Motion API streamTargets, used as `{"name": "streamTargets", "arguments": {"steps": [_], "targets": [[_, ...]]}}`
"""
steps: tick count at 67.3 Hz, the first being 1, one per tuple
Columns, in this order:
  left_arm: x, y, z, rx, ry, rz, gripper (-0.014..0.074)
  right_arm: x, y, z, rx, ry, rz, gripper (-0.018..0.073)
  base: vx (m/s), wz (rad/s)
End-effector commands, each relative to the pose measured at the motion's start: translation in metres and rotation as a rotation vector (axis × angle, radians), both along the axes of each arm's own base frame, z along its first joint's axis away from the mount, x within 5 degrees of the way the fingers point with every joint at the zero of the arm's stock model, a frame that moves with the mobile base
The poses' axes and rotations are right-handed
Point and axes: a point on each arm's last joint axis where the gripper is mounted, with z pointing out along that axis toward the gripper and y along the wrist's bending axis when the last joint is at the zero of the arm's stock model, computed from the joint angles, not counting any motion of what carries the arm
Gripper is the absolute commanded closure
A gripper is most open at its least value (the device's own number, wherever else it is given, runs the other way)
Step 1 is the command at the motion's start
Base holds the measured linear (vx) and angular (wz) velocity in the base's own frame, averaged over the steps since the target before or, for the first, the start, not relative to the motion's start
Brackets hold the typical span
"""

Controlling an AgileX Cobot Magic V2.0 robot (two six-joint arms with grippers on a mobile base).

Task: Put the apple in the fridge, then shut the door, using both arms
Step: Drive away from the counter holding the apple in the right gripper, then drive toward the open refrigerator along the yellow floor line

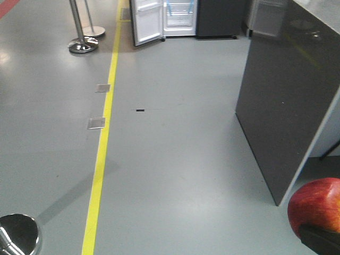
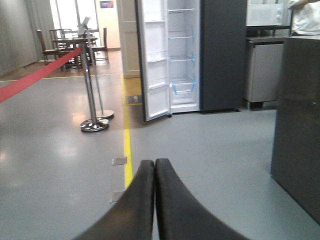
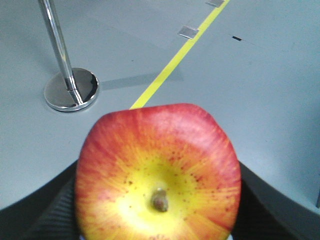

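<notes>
The red and yellow apple (image 3: 157, 175) fills the right wrist view, stem dimple facing the camera. My right gripper (image 3: 158, 205) is shut on it, one black finger (image 3: 45, 215) on each side. The apple (image 1: 316, 204) also shows at the bottom right of the front view. The dark fridge (image 2: 222, 55) stands far ahead across the floor with its white shelves exposed. Its door (image 2: 155, 60) is swung open to the left, white lining facing right. My left gripper (image 2: 154, 162) is shut and holds nothing, pointing toward the fridge.
A dark grey counter block (image 1: 287, 106) stands close on the right. Chrome stanchions (image 2: 94, 125) with a red rope (image 2: 40, 75) stand left of the door. Another chrome base (image 3: 70, 90) is near my left side. A yellow floor line (image 1: 103, 138) runs toward the fridge.
</notes>
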Motion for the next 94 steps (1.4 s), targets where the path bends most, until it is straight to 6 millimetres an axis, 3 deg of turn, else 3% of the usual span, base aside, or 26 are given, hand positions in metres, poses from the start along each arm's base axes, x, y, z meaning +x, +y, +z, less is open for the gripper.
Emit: {"name": "streamTargets", "arguments": {"steps": [1, 94], "targets": [[0.0008, -0.0006, -0.0026, -0.008, -0.044, -0.008, 0.0603, 0.0026, 0.0012, 0.0132, 0.049, -0.077, -0.008, 0.0410, 0.09, 0.31], [0.0008, -0.0006, -0.0026, -0.008, -0.044, -0.008, 0.0603, 0.0026, 0.0012, 0.0132, 0.049, -0.077, -0.008, 0.0410, 0.14, 0.09]]}}
